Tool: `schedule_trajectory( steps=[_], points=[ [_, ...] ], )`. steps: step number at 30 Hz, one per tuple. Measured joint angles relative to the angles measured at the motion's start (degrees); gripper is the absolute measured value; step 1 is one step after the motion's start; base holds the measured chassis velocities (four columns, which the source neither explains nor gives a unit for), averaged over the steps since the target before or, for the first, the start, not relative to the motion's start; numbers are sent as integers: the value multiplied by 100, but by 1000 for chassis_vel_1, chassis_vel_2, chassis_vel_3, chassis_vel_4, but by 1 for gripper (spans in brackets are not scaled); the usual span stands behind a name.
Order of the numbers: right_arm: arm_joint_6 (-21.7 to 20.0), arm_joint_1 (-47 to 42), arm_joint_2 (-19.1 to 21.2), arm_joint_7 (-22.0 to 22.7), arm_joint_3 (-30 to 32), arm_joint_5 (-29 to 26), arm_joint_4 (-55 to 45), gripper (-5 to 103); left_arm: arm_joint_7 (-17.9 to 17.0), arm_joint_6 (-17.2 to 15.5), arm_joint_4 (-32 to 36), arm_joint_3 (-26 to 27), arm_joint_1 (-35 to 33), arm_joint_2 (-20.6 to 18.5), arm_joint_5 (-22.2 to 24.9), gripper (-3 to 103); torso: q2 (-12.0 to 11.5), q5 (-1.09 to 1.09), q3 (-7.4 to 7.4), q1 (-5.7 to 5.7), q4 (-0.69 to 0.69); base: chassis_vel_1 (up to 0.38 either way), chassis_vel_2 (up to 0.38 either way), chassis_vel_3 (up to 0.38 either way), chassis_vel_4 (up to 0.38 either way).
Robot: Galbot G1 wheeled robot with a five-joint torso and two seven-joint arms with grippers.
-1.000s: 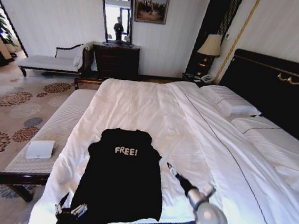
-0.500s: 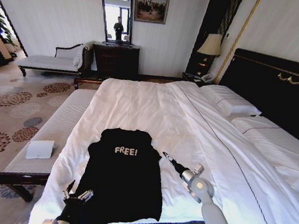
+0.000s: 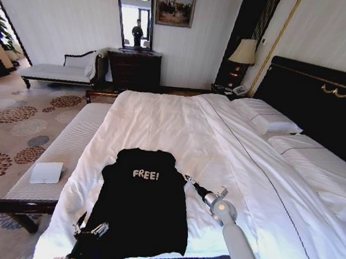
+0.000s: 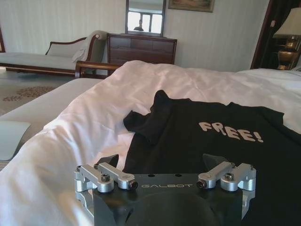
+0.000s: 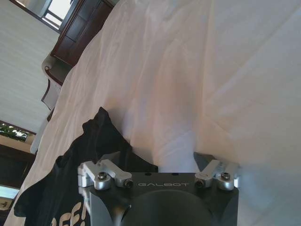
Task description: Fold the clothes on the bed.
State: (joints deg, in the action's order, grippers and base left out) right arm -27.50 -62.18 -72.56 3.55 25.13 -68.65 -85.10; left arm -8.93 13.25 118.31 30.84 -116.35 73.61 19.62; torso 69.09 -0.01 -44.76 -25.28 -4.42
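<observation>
Left end effector: held low over the near left corner of the shirt's hem, by the bed's foot edge; in the left wrist view its fingers are spread wide, with nothing gripped between them.
Right end effector: reached out beside the shirt's right edge, right at the sleeve's end; in the right wrist view the jaws are seen parted wide over white sheet, the shirt's edge just beside one finger.
Black short-sleeved soft-fabric T-shirt with white "FREE!" lettering: laid flat, chest up, on the near part of the bed, collar pointed away from the robot; one sleeve is seen bunched up.
Large bed with white sheets and dark wooden headboard: pillows lie side by side at the right, against the headboard.
</observation>
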Motion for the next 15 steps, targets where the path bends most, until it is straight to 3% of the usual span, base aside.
schedule_trajectory(
  steps=[2,5,9,11,14,15],
  points=[
    [22,8,-43,-1,-18,37,25,78,-2,-4,0,-2,0,13,2,100,0,1,0,0,0,0,0,0,0],
    [66,7,-72,-12,-65,108,42,72,-4,-6,0,-3,4,14,14,100,0,0,0,0,0,0,0,0,0],
    [95,-9,-136,-40,-117,211,63,50,-5,-13,23,9,8,2,52,100,0,0,0,0,0,0,0,0,0],
    [96,-10,-148,-44,-123,227,72,50,-5,-15,23,15,10,2,58,100,0,0,0,0,0,0,0,0,0],
    [109,-12,-160,-50,-130,255,81,34,-10,-15,23,32,11,4,129,100,0,0,0,0,0,0,0,0,0],
    [109,-12,-160,-50,-130,255,81,34,-10,-15,23,32,11,4,129,100,0,0,0,0,0,0,0,0,0]
  ],
)
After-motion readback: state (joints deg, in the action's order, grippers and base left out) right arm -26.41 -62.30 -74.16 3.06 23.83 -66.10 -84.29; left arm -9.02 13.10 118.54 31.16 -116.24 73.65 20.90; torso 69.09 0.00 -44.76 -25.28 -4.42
